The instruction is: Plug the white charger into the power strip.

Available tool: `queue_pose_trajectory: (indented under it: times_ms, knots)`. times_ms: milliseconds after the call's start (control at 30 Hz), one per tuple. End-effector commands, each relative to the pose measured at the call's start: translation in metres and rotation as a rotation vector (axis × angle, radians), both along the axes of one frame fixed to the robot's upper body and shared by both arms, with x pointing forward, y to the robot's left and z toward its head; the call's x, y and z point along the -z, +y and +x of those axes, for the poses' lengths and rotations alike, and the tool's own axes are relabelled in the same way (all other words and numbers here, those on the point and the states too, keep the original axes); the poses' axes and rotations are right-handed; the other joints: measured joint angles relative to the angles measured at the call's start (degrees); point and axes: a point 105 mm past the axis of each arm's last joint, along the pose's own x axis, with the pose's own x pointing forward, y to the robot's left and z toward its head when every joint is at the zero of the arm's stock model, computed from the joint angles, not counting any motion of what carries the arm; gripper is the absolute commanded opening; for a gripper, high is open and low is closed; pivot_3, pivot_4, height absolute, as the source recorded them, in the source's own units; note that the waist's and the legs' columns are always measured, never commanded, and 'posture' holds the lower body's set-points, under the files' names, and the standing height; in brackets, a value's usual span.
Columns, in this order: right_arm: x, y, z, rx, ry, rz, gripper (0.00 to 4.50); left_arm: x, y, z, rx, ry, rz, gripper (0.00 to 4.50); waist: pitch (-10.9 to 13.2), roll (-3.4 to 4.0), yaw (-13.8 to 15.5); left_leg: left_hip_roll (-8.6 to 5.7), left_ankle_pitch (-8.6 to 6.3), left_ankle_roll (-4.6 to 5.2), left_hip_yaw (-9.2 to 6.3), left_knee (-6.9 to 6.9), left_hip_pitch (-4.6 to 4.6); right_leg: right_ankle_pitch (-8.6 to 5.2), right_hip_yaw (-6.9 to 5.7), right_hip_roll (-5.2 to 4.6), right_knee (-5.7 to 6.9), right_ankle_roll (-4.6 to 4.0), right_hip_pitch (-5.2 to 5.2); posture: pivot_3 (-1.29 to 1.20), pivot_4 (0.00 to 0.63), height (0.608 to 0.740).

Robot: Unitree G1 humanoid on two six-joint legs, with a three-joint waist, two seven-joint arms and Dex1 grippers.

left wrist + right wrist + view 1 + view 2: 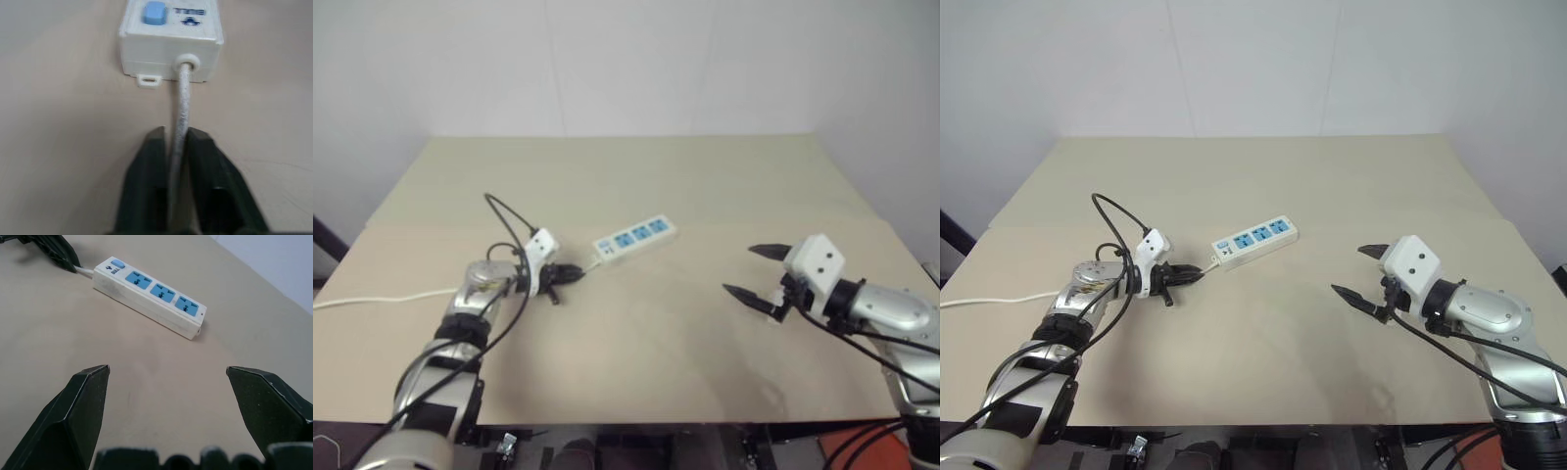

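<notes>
Head views: the left arm reaches forward and inward across the table (705,176), forearm low over the surface. The left gripper (570,275) points at the switch end of the strip (634,238). Its black fingers (146,191) are pinched on the cord (179,117) just short of where the cord enters the strip, as the left wrist view shows: the cord runs between the two fingers and into the housing below the blue switch (154,12).

The right arm is held off the table on the right side, bent at the elbow, with the right gripper (1364,273) aimed inward toward the middle. Its jaws stand wide apart and hold nothing.

The strip lies flat near the table's centre, set at a slant, with its three blue sockets (162,293) facing up and unoccupied. The charger cannot be made out in any view.

The cord trails from the strip under the left gripper and off toward the table's left edge (372,297). Between the strip and the right gripper the tabletop is bare, as is the far half up to the wall (626,59). The strip lies well clear of every table edge.
</notes>
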Motion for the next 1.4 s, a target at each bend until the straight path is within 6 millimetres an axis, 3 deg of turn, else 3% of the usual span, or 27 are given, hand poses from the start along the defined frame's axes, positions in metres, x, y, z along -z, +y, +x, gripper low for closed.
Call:
queue_pose_trajectory:
  times_ms: [33, 133, 367, 500, 533, 633, 733, 933, 1133, 1400]
  knots:
    - [-0.017, -0.001, -0.003, -0.002, -0.057, 0.009, 4.5, 0.005, -0.004, -0.014, 0.099, 0.023, 0.002, 0.02, 0.0, 0.01, 0.0, 0.0, 0.0, 0.0, 0.0, 0.0, 0.0, 0.0, 0.0, 0.0, 0.0, 0.0, 0.0, 0.0, 0.15, 0.74]
    - [-0.016, 0.001, -0.002, -0.015, -0.051, 0.012, 4.5, -0.001, -0.003, -0.032, 0.209, 0.01, -0.004, 0.02, 0.0, 0.02, -0.2, 0.01, 0.0, 0.0, -0.01, 0.0, -0.01, 0.0, 0.0, 0.0, 0.01, 0.0, -0.03, 0.0, 0.15, 0.74]
    - [-0.012, 0.008, 0.0, -0.045, -0.031, 0.019, 4.5, -0.01, 0.015, -0.096, 0.371, 0.011, -0.008, 0.02, 0.0, 0.04, -0.6, 0.12, -0.02, 0.03, -0.24, -0.02, -0.05, 0.0, 0.17, 0.06, 0.05, -0.01, -0.15, 0.0, 0.15, 0.74]
    - [-0.012, 0.01, 0.002, -0.058, -0.028, 0.019, 4.5, 0.002, 0.02, -0.1, 0.319, 0.022, 0.046, 0.02, 0.0, 0.04, 0.3, 0.13, -0.02, 0.03, -0.25, -0.02, -0.02, 0.0, 0.14, 0.05, 0.0, -0.01, -0.11, 0.0, 0.15, 0.74]
    - [-0.013, 0.011, 0.003, -0.061, -0.029, 0.019, 4.5, 0.004, 0.022, -0.097, 0.292, 0.018, 0.057, 0.63, 0.0, 0.04, 0.5, 0.12, -0.02, 0.03, -0.23, -0.02, -0.01, 0.01, 0.1, 0.05, 0.01, -0.03, -0.09, 0.0, 0.15, 0.74]
    - [-0.014, 0.011, 0.004, -0.067, -0.031, 0.017, 4.5, 0.003, 0.024, -0.089, 0.249, -0.002, 0.052, 1.48, 0.0, 0.05, 0.6, 0.11, -0.01, 0.02, -0.18, -0.02, 0.06, 0.03, 0.03, 0.06, 0.02, -0.06, -0.02, 0.0, 0.15, 0.74]
    - [-0.014, 0.01, 0.003, -0.064, -0.03, 0.013, 4.5, -0.015, 0.021, -0.088, 0.266, -0.04, -0.003, 2.49, 0.0, 0.05, 0.3, 0.12, -0.02, 0.02, -0.17, -0.02, 0.02, 0.03, 0.04, 0.08, 0.01, -0.06, -0.06, 0.0, 0.15, 0.74]
    - [-0.016, 0.007, -0.002, -0.05, -0.034, 0.011, 4.5, -0.049, 0.004, -0.105, 0.349, -0.13, -0.149, 4.46, 0.0, 0.05, -0.1, 0.14, -0.02, 0.03, -0.31, -0.02, -0.09, 0.03, 0.09, 0.07, 0.0, -0.05, -0.12, 0.0, 0.15, 0.74]
    - [-0.014, 0.007, -0.003, -0.035, -0.03, 0.01, 4.5, -0.042, -0.019, -0.096, 0.232, -0.18, -0.23, 4.48, 0.0, 0.07, -0.1, 0.13, -0.02, 0.03, -0.25, -0.02, 0.03, 0.03, 0.17, 0.07, 0.0, -0.05, -0.06, 0.0, 0.15, 0.74]
    - [-0.017, 0.012, -0.006, -0.068, -0.026, 0.014, 4.5, -0.002, -0.037, -0.09, 0.175, -0.111, -0.217, 4.48, 0.0, 0.08, -0.1, 0.11, -0.02, 0.03, -0.23, -0.02, 0.06, 0.03, 0.18, 0.08, -0.02, -0.05, -0.06, 0.0, 0.15, 0.74]
